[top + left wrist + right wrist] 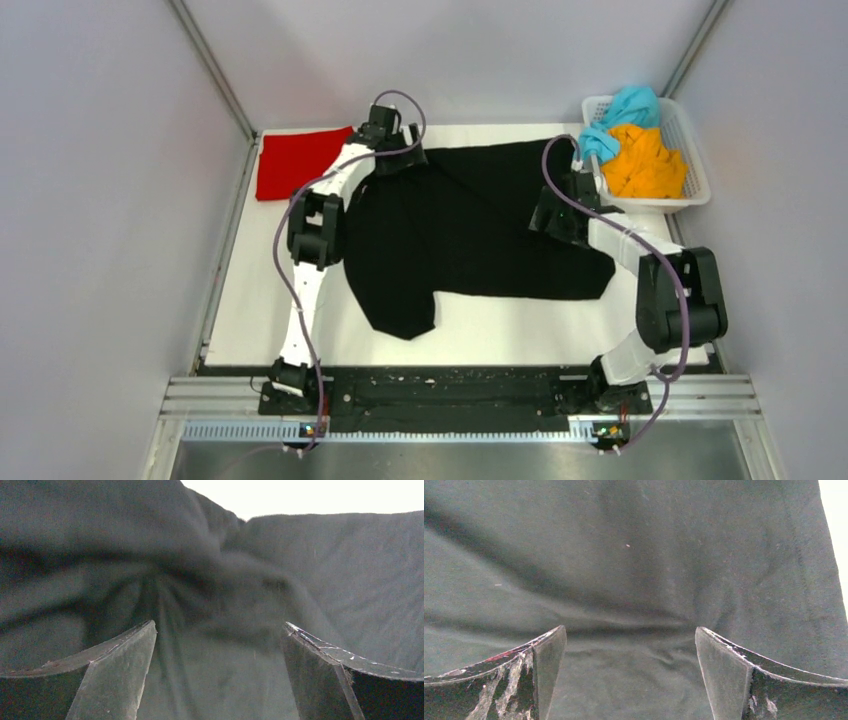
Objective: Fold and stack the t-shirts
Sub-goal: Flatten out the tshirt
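Observation:
The black t-shirt (470, 225) lies spread over the middle of the white table, one sleeve pointing to the near left. My left gripper (398, 158) is open just above its far left part; black cloth (215, 605) bunches in folds between and beyond the jaws. My right gripper (556, 218) is open over the shirt's right part, with wrinkled black cloth (629, 580) under the jaws. A folded red t-shirt (295, 160) lies at the far left corner. The orange t-shirt (645, 165) and the teal t-shirt (625, 110) sit crumpled in the basket.
A white plastic mesh basket (700, 165) stands at the far right corner, close to my right arm. Grey walls close in the table on three sides. A metal rail (460, 395) runs along the near edge by the arm bases.

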Robot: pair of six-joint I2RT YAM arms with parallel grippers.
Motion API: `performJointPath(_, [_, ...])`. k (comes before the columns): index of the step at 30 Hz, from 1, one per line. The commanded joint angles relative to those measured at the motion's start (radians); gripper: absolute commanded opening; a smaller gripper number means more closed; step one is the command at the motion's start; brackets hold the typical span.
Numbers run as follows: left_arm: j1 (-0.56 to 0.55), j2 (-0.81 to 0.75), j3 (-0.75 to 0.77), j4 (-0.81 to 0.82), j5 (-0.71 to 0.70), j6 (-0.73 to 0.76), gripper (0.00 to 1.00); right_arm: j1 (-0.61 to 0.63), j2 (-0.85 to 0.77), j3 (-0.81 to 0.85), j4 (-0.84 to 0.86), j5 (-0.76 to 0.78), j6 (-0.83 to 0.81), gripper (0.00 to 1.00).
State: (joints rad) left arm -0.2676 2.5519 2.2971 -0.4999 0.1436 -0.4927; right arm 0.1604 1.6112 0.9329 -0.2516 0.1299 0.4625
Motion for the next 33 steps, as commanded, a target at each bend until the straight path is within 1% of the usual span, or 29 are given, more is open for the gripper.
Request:
performJointPath(1, [-0.049,-0.395,-0.265,0.008,-0.099,0.048,0.99,-0.011,-0.182,0.05,-0.026,-0.023,-0.017,0.99])
performJointPath(5, [-0.126,-0.745,-0.669,0.082,-0.293,-0.005,0.99,-0.002,-0.337,-0.07,0.017,-0.085,0.038,0.99])
performJointPath(8, [-0.183,-0.979,-0.957,0.094,-0.372,-0.105,0.99,0.007,-0.422,-0.128,-0.012,-0.095,0.05,0.99])
performJointPath(10, [-0.231,-1.14,-1.134,0.078,-0.39,-0.196,0.99,0.01,-0.457,-0.154,-0.03,-0.104,0.048,0.99])
performJointPath(13, [-0.295,-1.295,-1.352,0.034,-0.368,-0.349,0.99,0.013,-0.504,-0.202,-0.021,-0.124,0.047,0.99])
performJointPath(17, [-0.415,-1.44,-1.549,-0.054,-0.384,-0.528,0.98,0.012,-0.536,-0.241,-0.011,-0.153,0.047,0.99])
performJointPath(20, [-0.538,-1.496,-1.631,-0.058,-0.358,-0.633,0.94,0.012,-0.527,-0.248,-0.004,-0.17,0.051,0.99])
performJointPath(24, [-0.645,-1.45,-1.662,-0.114,-0.363,-0.752,0.84,0.012,-0.497,-0.243,-0.001,-0.175,0.037,0.99])
performJointPath(26, [-0.663,-1.405,-1.661,-0.154,-0.374,-0.794,0.79,0.013,-0.491,-0.241,-0.003,-0.169,0.035,0.99])
performJointPath(30, [-0.667,-1.32,-1.64,-0.159,-0.415,-0.811,0.77,0.012,-0.49,-0.243,-0.01,-0.147,0.025,0.99])
performJointPath(33, [-0.667,-1.234,-1.566,-0.207,-0.467,-0.803,0.74,0.013,-0.494,-0.243,-0.021,-0.121,0.018,0.99])
